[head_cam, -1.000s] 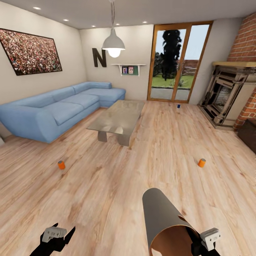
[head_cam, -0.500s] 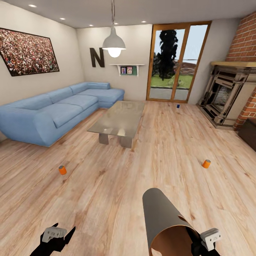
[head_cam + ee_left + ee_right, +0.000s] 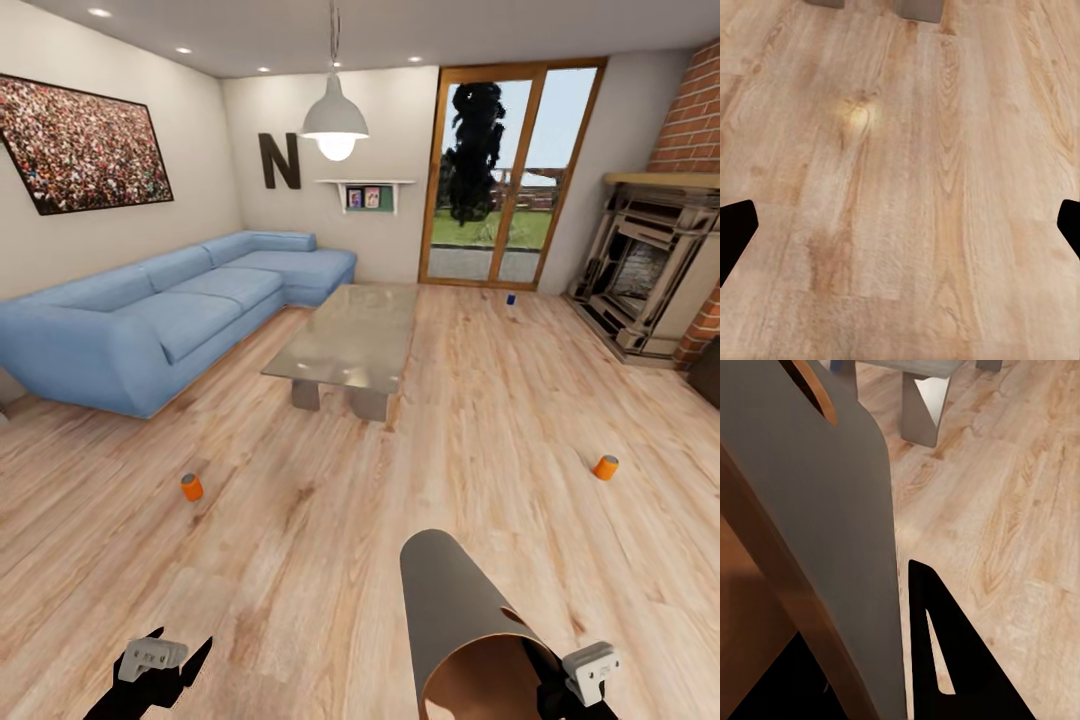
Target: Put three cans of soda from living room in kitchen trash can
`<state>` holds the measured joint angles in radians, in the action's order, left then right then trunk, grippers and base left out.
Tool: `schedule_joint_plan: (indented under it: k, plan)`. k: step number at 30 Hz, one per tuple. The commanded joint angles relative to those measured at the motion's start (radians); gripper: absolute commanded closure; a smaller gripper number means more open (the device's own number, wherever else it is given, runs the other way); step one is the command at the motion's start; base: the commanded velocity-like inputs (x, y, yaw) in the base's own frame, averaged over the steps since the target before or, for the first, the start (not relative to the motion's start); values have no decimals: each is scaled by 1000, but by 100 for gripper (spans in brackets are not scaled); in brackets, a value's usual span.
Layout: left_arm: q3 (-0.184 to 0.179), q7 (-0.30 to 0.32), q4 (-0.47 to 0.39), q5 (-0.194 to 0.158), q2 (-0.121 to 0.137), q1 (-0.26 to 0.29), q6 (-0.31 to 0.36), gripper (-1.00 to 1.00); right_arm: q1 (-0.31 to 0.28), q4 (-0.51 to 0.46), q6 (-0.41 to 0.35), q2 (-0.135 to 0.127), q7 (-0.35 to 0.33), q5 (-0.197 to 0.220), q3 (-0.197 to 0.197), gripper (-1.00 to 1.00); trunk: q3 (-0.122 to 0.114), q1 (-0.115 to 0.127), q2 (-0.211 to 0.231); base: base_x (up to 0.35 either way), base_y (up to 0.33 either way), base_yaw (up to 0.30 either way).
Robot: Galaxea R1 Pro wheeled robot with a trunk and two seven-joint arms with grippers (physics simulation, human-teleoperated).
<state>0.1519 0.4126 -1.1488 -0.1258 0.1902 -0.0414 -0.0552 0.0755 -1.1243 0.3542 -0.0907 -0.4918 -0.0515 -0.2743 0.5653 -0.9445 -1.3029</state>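
Grey metal tash can [image 3: 455, 610], tan inside, tilted, in right tool [image 3: 560, 690]

Blue sofa [image 3: 160, 310]; orange cans [image 3: 191, 487]; grey bin [image 3: 455, 610], tan inside.

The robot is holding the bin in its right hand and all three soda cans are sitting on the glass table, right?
Not quite. The right gripper does hold the tash can, but the head view shows the cans on the wood floor: one orange can, another orange can, and the blue can far off.
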Motion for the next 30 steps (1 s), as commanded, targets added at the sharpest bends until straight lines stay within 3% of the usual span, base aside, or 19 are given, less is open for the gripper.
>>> schedule_joint_plan:
  k: [1,14,30]
  plan:
    - [0,0,0,0,0,0,-1,-100,0,-2,-2,0,-6,10,0,100,0,0,0,139,293,0]
    - [0,1,1,0,0,0,-2,-100,0,0,-1,0,-7,8,4,100,4,0,0,155,293,-16]
    - [0,2,2,3,0,0,-3,-100,1,0,-3,0,-4,7,5,100,7,0,0,164,293,-217]
